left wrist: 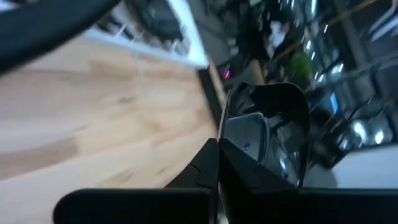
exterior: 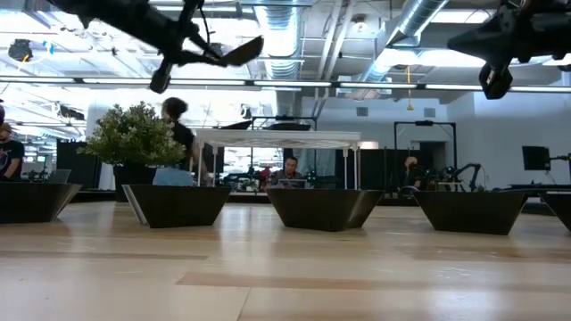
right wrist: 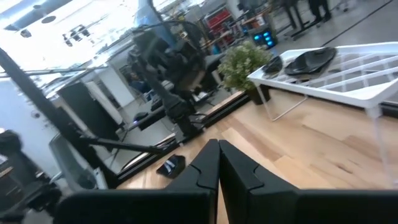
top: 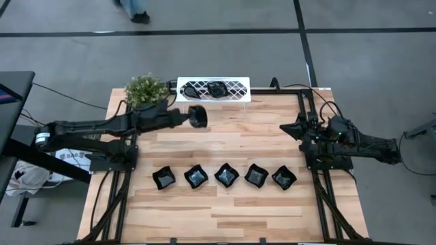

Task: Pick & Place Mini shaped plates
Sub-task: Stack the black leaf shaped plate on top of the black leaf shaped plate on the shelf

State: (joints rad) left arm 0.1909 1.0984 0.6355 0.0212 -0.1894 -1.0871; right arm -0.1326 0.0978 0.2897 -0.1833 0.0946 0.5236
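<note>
While the left gripper held one glossy black rounded dish clenched in the air just before the white lattice rack, two dishes already lay on that rack. Five wavy-edged square black plates remained in a row on the wooden table. Right gripper waited at the table's right edge, clenched and empty.

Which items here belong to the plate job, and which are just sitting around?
Job: left hand shut on a black plate; five wavy-edged square plates in a row; two plates on the rack.
Bystanders: potted plant; right hand, idle.
</note>
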